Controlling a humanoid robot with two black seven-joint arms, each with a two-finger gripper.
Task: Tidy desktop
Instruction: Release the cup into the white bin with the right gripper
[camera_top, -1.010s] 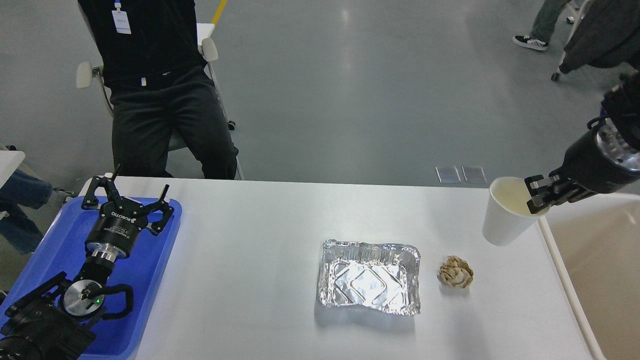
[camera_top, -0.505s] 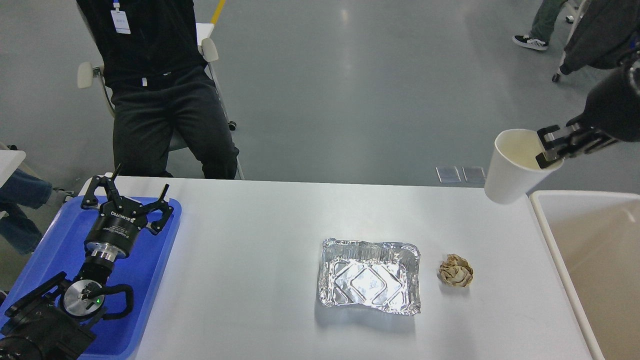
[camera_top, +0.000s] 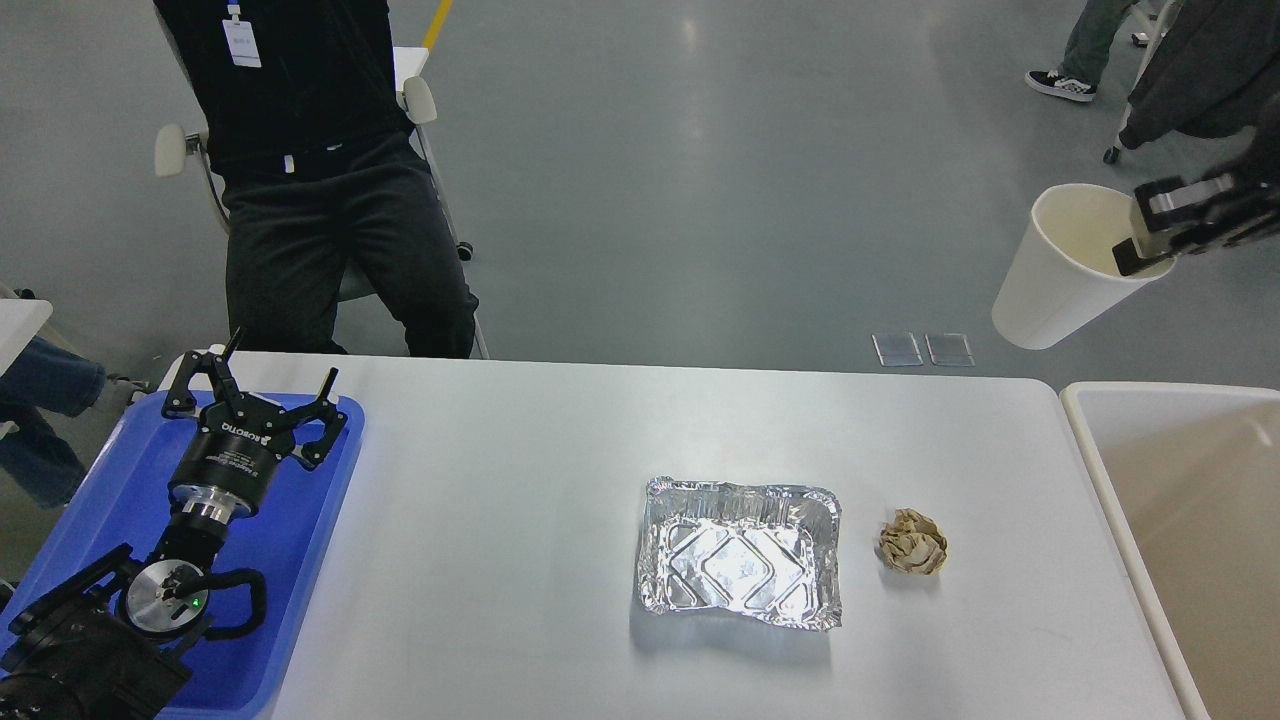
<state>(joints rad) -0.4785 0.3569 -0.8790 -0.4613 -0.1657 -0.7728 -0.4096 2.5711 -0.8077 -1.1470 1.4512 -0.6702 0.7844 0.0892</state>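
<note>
My right gripper (camera_top: 1150, 235) has its jaws clamped on the paper cup (camera_top: 1060, 275), lifted far right; foil tray (camera_top: 738, 555) and paper ball (camera_top: 912, 543) remain on the tabletop (camera_top: 500, 500); left gripper (camera_top: 255, 400) jaws apart.

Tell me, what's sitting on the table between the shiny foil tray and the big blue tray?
Nothing. In the head view, the desktop is bare white from the foil tray across to the blue tray, where the open left gripper hovers.
</note>
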